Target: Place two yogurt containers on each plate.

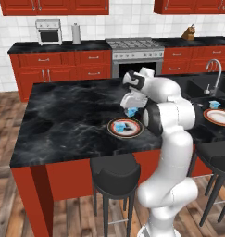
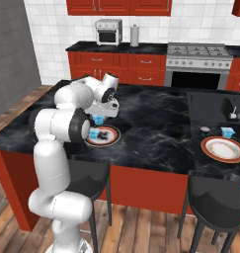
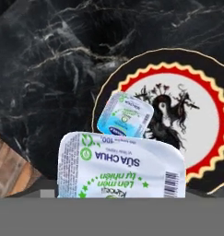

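My gripper hangs just above the near plate and is shut on a light blue yogurt container. In the hand view this held tub fills the foreground with its printed whitish lid and hides the fingertips. A second yogurt container lies on the left part of the near plate, also seen on the plate as a blue tub. Far to the right sits the other plate, with a blue yogurt container at its far edge.
The black marble island ends in a front edge with dark stools below it. A sink with a faucet lies behind the far plate. A small pale round thing rests on the counter left of that plate.
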